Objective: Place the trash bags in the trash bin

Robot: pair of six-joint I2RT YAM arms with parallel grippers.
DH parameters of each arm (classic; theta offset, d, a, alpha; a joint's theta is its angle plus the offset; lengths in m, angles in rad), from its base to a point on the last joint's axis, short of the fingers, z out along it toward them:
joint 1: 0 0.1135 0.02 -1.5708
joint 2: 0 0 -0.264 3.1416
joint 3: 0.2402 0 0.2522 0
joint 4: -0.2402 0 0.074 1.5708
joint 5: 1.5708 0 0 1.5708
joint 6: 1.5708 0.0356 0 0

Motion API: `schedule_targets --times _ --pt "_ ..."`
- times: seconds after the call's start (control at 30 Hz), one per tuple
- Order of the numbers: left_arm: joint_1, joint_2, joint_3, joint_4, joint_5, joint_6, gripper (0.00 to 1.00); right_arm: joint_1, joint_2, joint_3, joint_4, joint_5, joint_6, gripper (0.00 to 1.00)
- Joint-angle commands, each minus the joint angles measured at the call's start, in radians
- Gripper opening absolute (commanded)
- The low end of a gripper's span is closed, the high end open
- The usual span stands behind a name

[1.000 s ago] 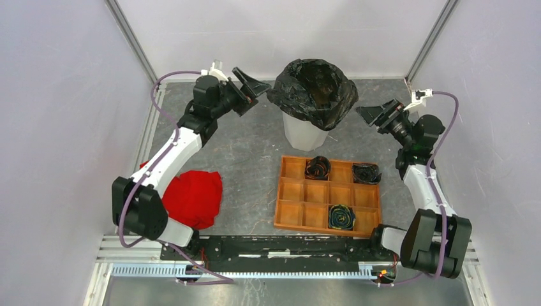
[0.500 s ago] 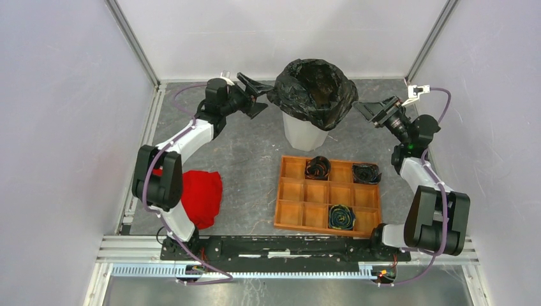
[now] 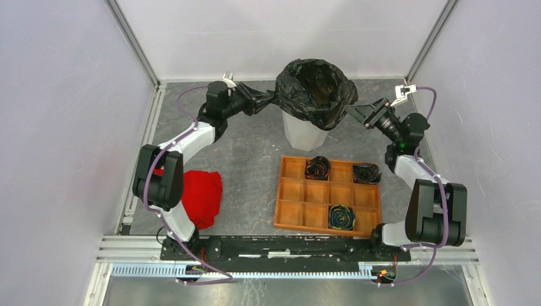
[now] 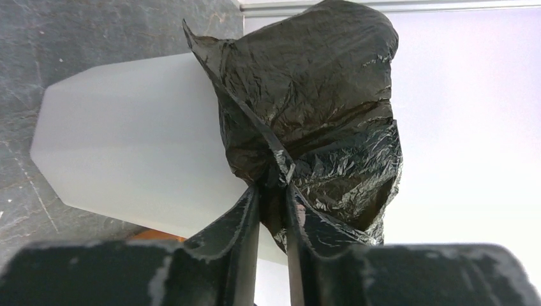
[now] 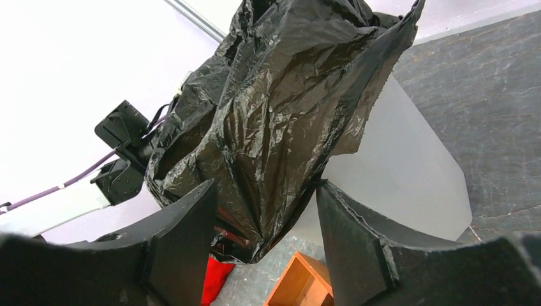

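Note:
A crinkled black trash bag (image 3: 316, 89) is draped over the mouth of the translucent white trash bin (image 3: 303, 135) at the back centre. My left gripper (image 3: 273, 99) reaches in from the left. In the left wrist view this gripper (image 4: 273, 188) is shut on a fold of the trash bag (image 4: 312, 95) at its left rim, beside the trash bin (image 4: 127, 140). My right gripper (image 3: 353, 113) comes in from the right. In the right wrist view this gripper (image 5: 265, 183) stands open, its jaws on either side of the trash bag's (image 5: 274, 115) hanging skirt, against the trash bin (image 5: 395, 172).
An orange-brown compartment tray (image 3: 317, 192) lies in front of the bin, with three dark rolled bundles in it (image 3: 317, 167) (image 3: 366, 173) (image 3: 340, 217). A red cloth (image 3: 199, 197) lies at the left by the left arm. Enclosure walls stand close behind and beside the bin.
Both grippers moved inward to the bin. The left one closed on the bag's left rim. The right jaws narrowed around the bag's right side.

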Motion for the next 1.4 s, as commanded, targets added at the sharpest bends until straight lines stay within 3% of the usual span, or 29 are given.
schedule_targets --times 0.0,0.13,0.2,0.43,0.6,0.8,1.07,1.37 --pt "-0.016 0.004 0.017 0.063 0.038 -0.014 0.24 0.015 0.022 0.018 0.068 0.009 -0.014 0.65" --pt "-0.016 -0.009 -0.002 0.053 0.030 0.010 0.04 0.015 0.015 0.015 -0.032 0.029 -0.093 0.78" --pt "-0.016 -0.020 -0.021 0.050 0.028 0.025 0.02 0.017 0.019 0.007 -0.037 0.035 -0.110 0.80" --pt "-0.023 -0.072 -0.073 0.093 0.044 0.149 0.02 0.052 0.080 0.001 0.160 -0.003 -0.009 0.67" --pt "-0.028 -0.135 -0.142 0.088 -0.010 0.230 0.02 0.061 0.072 -0.026 0.203 0.014 -0.011 0.26" --pt "-0.029 -0.084 -0.138 0.052 -0.026 0.255 0.02 0.061 0.071 -0.041 0.056 0.030 -0.120 0.00" --pt "-0.029 -0.001 -0.065 -0.077 -0.084 0.348 0.02 0.060 0.089 0.032 -0.226 0.077 -0.344 0.00" --pt "-0.048 0.056 0.012 -0.181 -0.112 0.407 0.02 0.061 0.134 0.087 -0.290 0.097 -0.392 0.03"
